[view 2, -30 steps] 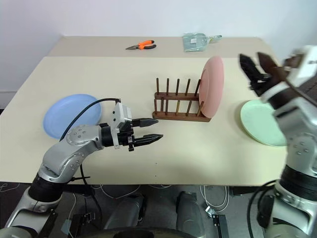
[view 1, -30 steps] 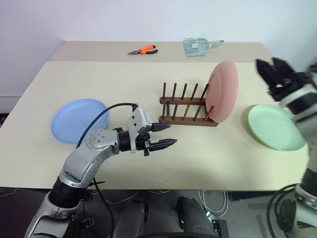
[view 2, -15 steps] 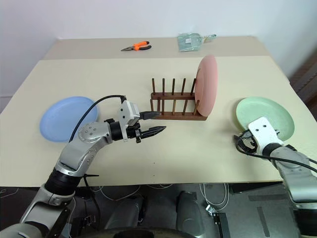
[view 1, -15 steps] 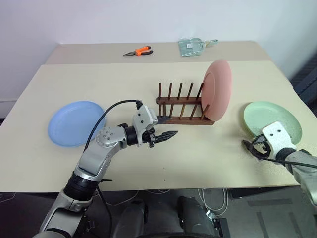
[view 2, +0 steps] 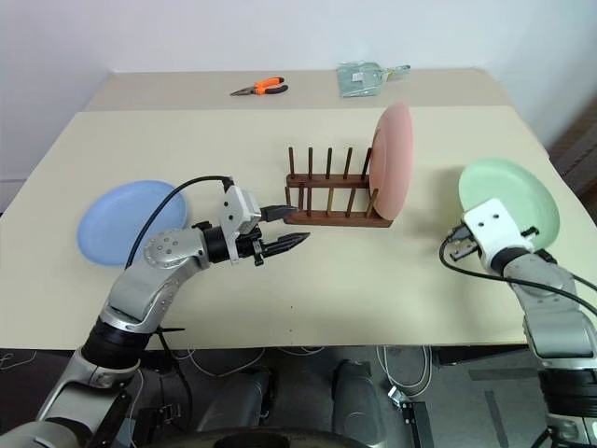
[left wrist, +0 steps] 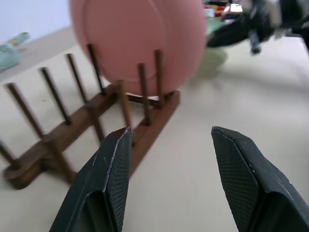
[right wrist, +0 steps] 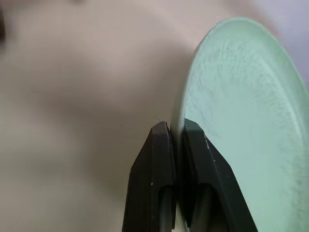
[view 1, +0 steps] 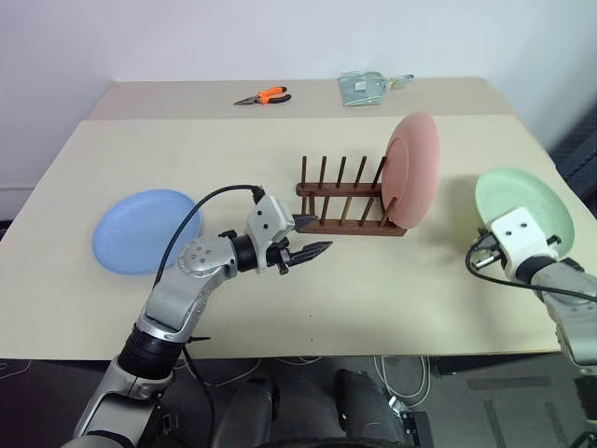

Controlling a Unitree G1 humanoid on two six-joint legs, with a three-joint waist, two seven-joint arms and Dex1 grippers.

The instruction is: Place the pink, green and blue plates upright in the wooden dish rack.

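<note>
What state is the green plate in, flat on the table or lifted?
Lifted and tilted. The right tool is shut on the green plate's near rim, and the plate stands at an angle to the table.

Orange-handled pliers lie on the far table. On that same table, off to the pliers' right, rests a clear packet.

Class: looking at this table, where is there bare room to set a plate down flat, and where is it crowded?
Bare: the stretch between the blue plate and the rack, and behind the rack up to the pliers. Crowded: the rack's right end, where the pink plate stands and the right gripper pinches the green plate.
</note>
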